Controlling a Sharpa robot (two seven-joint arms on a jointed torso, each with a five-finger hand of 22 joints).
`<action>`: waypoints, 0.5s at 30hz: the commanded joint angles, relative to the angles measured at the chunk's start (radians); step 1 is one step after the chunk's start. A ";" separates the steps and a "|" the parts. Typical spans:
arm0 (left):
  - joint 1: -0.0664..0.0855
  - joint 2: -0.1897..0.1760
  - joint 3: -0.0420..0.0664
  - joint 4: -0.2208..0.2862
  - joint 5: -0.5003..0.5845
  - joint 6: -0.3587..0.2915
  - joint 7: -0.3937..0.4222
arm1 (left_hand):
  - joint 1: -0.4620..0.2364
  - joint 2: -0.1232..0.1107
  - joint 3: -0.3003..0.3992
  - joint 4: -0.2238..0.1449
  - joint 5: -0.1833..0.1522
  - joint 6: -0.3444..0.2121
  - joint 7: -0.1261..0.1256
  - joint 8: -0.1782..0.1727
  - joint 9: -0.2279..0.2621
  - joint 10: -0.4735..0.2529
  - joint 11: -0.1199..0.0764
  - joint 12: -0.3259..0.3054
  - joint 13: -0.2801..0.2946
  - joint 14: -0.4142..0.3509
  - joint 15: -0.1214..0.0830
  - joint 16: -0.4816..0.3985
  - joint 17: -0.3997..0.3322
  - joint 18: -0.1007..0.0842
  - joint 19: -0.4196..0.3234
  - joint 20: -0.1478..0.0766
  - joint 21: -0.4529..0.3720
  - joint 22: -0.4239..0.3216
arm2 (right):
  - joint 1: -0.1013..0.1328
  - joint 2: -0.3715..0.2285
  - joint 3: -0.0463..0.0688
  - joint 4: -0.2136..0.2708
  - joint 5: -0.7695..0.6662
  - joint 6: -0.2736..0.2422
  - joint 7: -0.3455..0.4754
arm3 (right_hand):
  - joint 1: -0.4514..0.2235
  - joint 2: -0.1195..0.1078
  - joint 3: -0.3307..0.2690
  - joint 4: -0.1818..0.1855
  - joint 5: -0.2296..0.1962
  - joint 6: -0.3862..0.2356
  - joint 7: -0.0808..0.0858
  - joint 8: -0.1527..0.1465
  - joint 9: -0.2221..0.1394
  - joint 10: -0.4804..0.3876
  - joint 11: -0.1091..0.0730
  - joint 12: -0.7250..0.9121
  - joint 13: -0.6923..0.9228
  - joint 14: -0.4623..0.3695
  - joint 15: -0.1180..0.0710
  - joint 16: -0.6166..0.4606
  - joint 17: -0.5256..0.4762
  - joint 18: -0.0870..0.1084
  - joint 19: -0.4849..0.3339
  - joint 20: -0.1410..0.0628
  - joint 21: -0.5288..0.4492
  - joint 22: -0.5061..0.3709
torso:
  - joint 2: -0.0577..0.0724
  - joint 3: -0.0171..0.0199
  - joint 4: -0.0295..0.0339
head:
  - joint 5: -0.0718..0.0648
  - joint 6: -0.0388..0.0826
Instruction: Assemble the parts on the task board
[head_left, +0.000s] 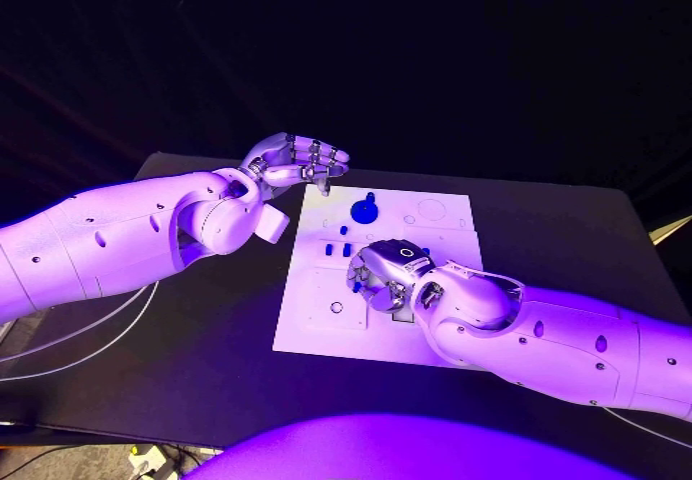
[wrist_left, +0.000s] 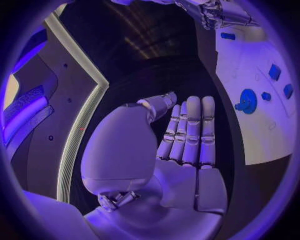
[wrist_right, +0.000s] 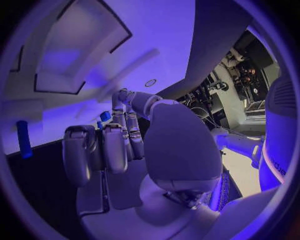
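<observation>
The white task board (head_left: 325, 300) lies in the middle of the black table. A round blue part (head_left: 364, 210) sits near its far edge, also seen as the round blue part (wrist_left: 247, 100), and small blue pieces (head_left: 339, 248) lie just before it. My right hand (head_left: 389, 275) hovers low over the board's middle with fingers curled; a small blue part (head_left: 356, 287) shows at its fingertips, seemingly pinched between thumb and finger as the blue part (wrist_right: 105, 116). My left hand (head_left: 296, 160) hangs beyond the board's far left corner, its palm (wrist_left: 181, 175) bare and fingers stretched side by side.
A blue peg (wrist_right: 24, 138) stands on the board beside my right hand's fingers (wrist_right: 115, 147). White cables (head_left: 87, 335) run over the table to the left of the board. My right forearm (head_left: 548, 340) covers the board's near right corner.
</observation>
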 joint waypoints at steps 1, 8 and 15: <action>0.001 0.001 0.001 0.002 0.006 0.003 0.004 | -0.002 0.006 -0.006 0.001 0.007 -0.002 0.002 0.004 -0.001 -0.007 -0.001 0.005 -0.001 -0.004 0.002 -0.005 -0.001 0.014 0.001 0.005 -0.003 -0.001 | -0.003 0.003 -0.003 -0.001 -0.017 0.043 -0.006 | -0.003 0.006 0.006 0.002 0.002 0.002 0.000 0.006 0.001 0.037 -0.032 0.004 0.001 0.045 -0.009 -0.005 -0.001 -0.004 0.073 -0.008 -0.004 0.223 | 0.000 0.0000 -0.0006 | -0.001 -0.001; 0.001 0.000 0.001 0.003 0.006 0.003 0.004 | -0.002 0.007 -0.007 0.001 0.007 -0.003 0.001 0.005 -0.001 -0.009 -0.001 0.007 -0.002 -0.005 0.003 -0.006 -0.002 0.014 0.001 0.005 -0.006 -0.003 | -0.003 0.002 -0.004 -0.003 -0.008 0.058 0.005 | -0.042 -0.004 -0.021 0.005 -0.003 -0.022 0.009 -0.003 0.006 0.016 -0.024 -0.017 0.000 0.044 -0.002 -0.008 -0.008 -0.001 0.067 -0.003 -0.019 0.216 | -0.001 0.0001 -0.0013 | 0.000 -0.001; 0.001 0.000 0.001 0.002 0.006 0.003 0.003 | -0.002 0.007 -0.007 0.001 0.007 -0.003 0.001 0.005 -0.001 -0.009 -0.001 0.007 -0.002 -0.005 0.003 -0.006 -0.002 0.014 0.001 0.005 -0.006 -0.003 | -0.003 -0.003 -0.004 -0.001 -0.003 0.053 0.008 | -0.088 -0.035 -0.056 0.019 -0.001 -0.103 0.020 -0.060 -0.008 -0.034 -0.006 -0.061 -0.012 0.039 0.013 -0.019 -0.026 0.009 0.051 0.010 -0.061 0.196 | -0.001 0.0006 -0.0012 | 0.000 -0.001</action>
